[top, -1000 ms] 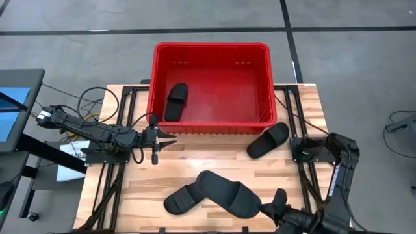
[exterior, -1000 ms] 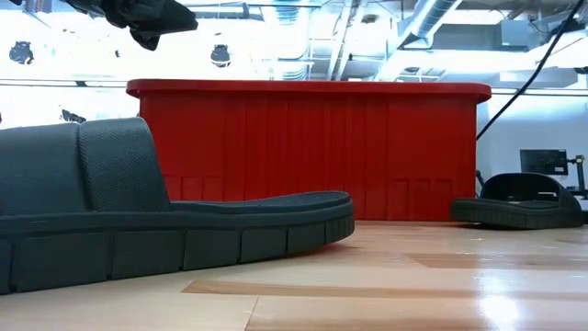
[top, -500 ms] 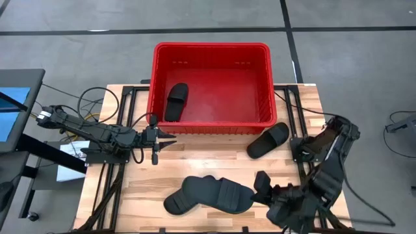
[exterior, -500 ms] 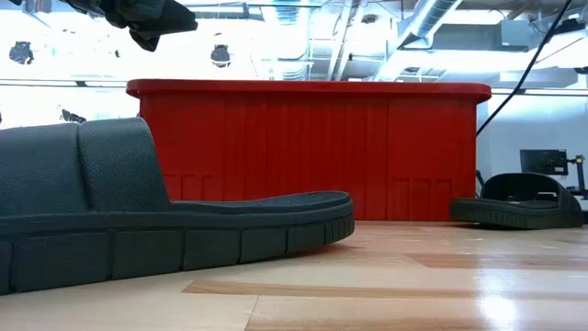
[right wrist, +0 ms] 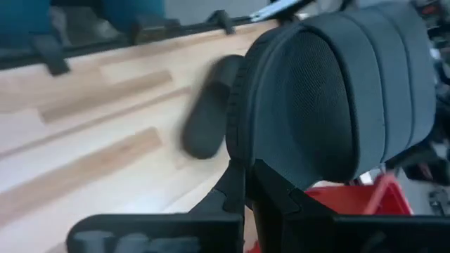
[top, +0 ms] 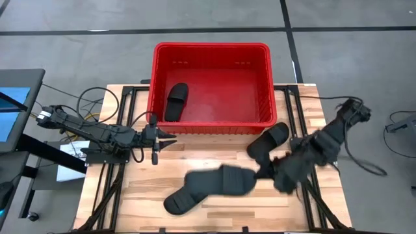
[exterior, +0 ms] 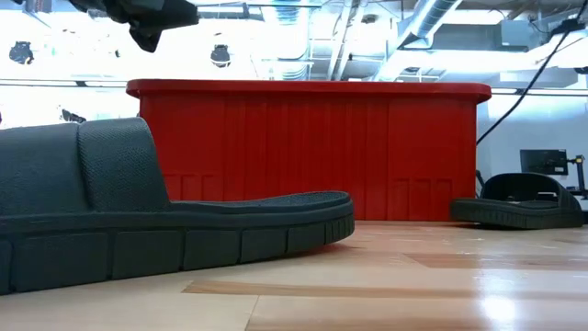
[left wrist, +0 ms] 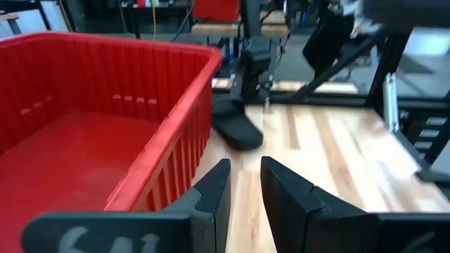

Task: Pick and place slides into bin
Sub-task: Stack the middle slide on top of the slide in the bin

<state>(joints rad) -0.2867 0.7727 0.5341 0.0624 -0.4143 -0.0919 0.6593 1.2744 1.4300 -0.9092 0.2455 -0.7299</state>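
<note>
Left end effector (top: pixel 170 138) hovers off the bin's (top: pixel 155 78) near-left corner, fingers (left wrist: pixel 211 197) slightly parted, holding nothing. Inside the bin, one slide (top: pixel 176 101) lies flat against the left wall. On the tabletop (top: pixel 214 162), a second slide (top: pixel 181 200) rests near the front edge. Above it, a third slide (top: pixel 218 181) hangs in the air, pinched at its edge by the right end effector (top: pixel 263 172), clamped tight. The fourth slide (top: pixel 268 140) sits just outside the bin's near-right corner.
</note>
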